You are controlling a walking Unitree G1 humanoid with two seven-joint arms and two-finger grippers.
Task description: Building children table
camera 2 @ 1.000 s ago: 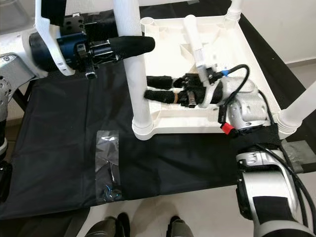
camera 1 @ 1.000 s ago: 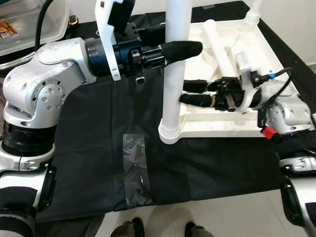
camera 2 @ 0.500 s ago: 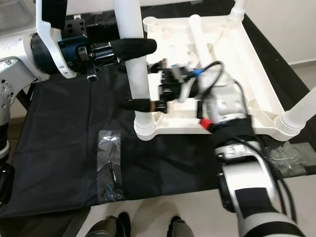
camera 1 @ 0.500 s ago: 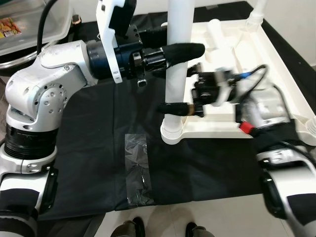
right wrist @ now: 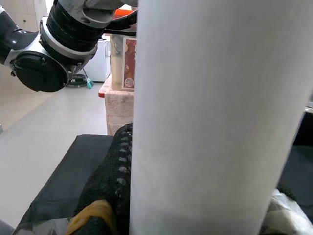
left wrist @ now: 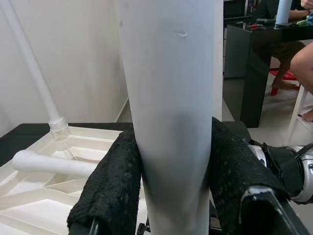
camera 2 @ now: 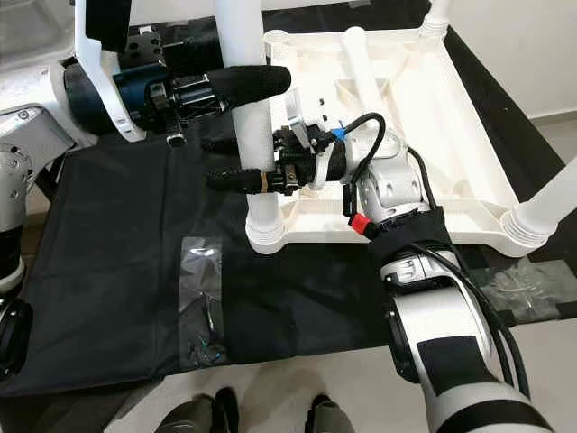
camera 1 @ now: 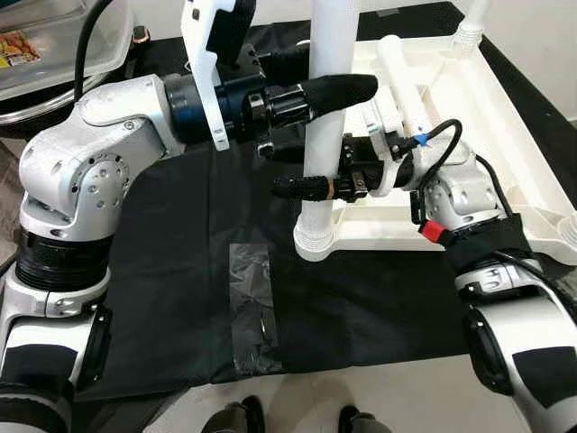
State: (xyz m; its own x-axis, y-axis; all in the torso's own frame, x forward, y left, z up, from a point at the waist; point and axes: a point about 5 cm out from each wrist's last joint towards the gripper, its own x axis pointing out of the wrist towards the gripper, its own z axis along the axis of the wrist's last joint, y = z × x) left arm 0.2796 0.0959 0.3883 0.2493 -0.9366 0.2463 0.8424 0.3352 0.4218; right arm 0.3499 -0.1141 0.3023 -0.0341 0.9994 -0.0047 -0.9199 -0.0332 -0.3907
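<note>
The white plastic children's table (camera 1: 505,117) lies upside down on a black cloth (camera 1: 180,234). A white table leg (camera 1: 323,162) stands upright in its near left corner socket. My left gripper (camera 1: 329,108) is shut on this leg high up, and its pads (left wrist: 110,186) press both sides. My right gripper (camera 2: 209,162) reaches across the table's underside and straddles the same leg lower down. It is open, with one finger in front of the leg and one behind. One of its fingers (right wrist: 105,196) lies against the leg.
A loose white leg (camera 1: 401,72) lies inside the table's underside. Two more legs stand at the far corner (camera 1: 471,18) and the near right corner (camera 2: 545,203). A strip of clear tape (camera 1: 252,307) lies on the cloth. A person's shoes (camera 1: 239,419) show at the floor edge.
My right gripper has swung left from inside the table's underside to the upright leg, and its fingers now stand either side of it. The left gripper has kept its hold.
</note>
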